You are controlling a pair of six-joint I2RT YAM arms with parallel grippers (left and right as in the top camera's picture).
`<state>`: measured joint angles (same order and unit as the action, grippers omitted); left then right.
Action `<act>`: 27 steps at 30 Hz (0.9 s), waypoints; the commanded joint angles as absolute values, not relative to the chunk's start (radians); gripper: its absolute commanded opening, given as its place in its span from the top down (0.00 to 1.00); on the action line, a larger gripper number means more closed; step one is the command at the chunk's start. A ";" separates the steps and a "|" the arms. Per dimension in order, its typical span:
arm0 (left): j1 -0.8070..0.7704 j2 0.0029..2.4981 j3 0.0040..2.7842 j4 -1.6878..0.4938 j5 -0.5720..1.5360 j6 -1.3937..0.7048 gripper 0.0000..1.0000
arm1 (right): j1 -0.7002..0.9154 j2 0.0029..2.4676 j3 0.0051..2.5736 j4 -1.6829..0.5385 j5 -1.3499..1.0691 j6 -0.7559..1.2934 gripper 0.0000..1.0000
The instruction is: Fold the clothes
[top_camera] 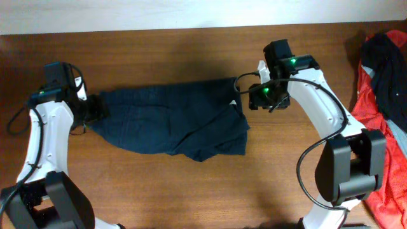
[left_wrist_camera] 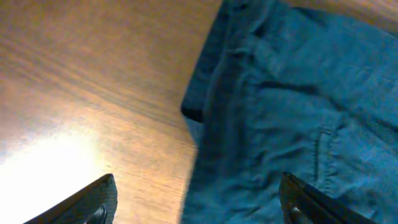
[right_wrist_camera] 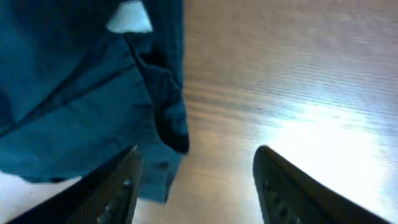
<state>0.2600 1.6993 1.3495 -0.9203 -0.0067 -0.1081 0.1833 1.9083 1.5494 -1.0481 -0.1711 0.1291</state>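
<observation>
The dark navy shorts (top_camera: 172,117) lie rumpled and partly folded over in the middle of the wooden table, with a small white label near their right edge (right_wrist_camera: 129,17). My left gripper (top_camera: 95,109) is open at the shorts' left edge; in the left wrist view its fingers (left_wrist_camera: 196,199) straddle the cloth's edge (left_wrist_camera: 280,112) and bare wood. My right gripper (top_camera: 249,98) is open at the shorts' right edge; in the right wrist view its fingers (right_wrist_camera: 196,186) hover over wood just beside the cloth's hem (right_wrist_camera: 74,99). Neither holds anything.
A heap of red, black and grey garments (top_camera: 385,83) lies at the table's right edge. The table's far edge meets a pale wall (top_camera: 191,13). Bare wood (top_camera: 191,191) lies in front of the shorts.
</observation>
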 commanded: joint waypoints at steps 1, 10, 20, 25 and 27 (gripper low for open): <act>0.297 1.675 1.378 -0.915 0.053 -0.097 0.18 | 0.212 1.907 1.460 -0.989 -0.245 0.068 0.40; 0.313 1.675 1.388 -0.938 0.086 -0.096 0.17 | 0.247 1.908 1.264 -0.750 -0.320 0.067 0.45; 0.313 1.675 1.388 -0.948 0.086 -0.096 0.17 | 0.258 1.836 1.290 -0.815 -0.352 0.067 0.96; 0.313 1.675 1.388 -0.947 0.086 -0.096 0.17 | 0.254 1.723 1.389 -1.011 -0.280 0.067 0.96; 0.312 1.675 1.388 -0.946 0.086 -0.096 0.17 | 0.254 1.668 1.399 -1.080 -0.260 0.067 0.96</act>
